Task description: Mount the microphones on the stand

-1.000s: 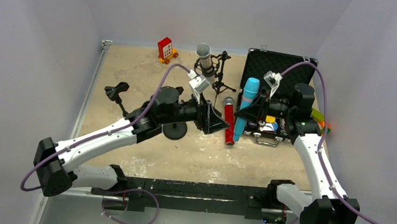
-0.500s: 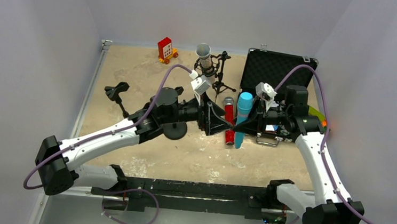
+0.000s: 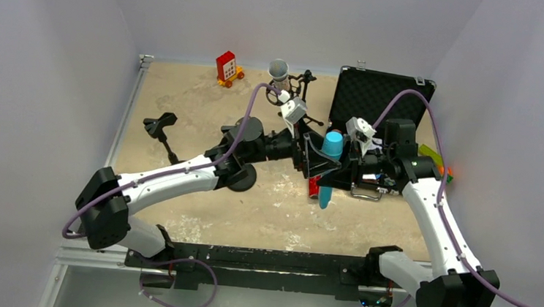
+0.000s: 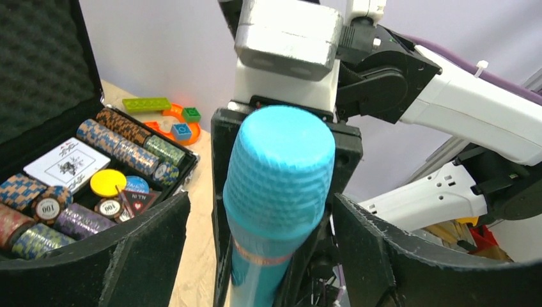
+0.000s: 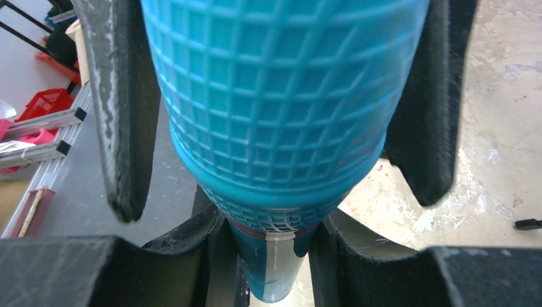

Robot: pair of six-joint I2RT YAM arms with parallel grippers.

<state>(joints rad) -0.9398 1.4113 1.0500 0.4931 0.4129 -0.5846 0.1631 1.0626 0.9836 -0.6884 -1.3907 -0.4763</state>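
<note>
My right gripper (image 3: 335, 174) (image 5: 271, 252) is shut on the light blue microphone (image 3: 329, 165) (image 5: 281, 96) just below its head and holds it above the table, head up. My left gripper (image 3: 311, 160) (image 4: 261, 208) is open, with its fingers (image 4: 147, 249) on either side of the blue microphone's (image 4: 278, 179) head, not touching it. The red-glitter microphone (image 3: 313, 189) lies on the table below, mostly hidden. The silver microphone (image 3: 279, 70) sits in the tripod stand (image 3: 302, 104) at the back. A black clip stand (image 3: 160, 126) stands at the left.
An open black case (image 3: 380, 96) (image 4: 38, 70) with poker chips lies at the right. A round black base (image 3: 240, 178) sits under my left arm. A red toy (image 3: 226, 68) is at the back. Toy bricks (image 4: 148, 103) lie beyond the case.
My left arm has reached right until its open fingers flank the blue microphone's head. My right gripper has carried the microphone a little nearer, more upright.
</note>
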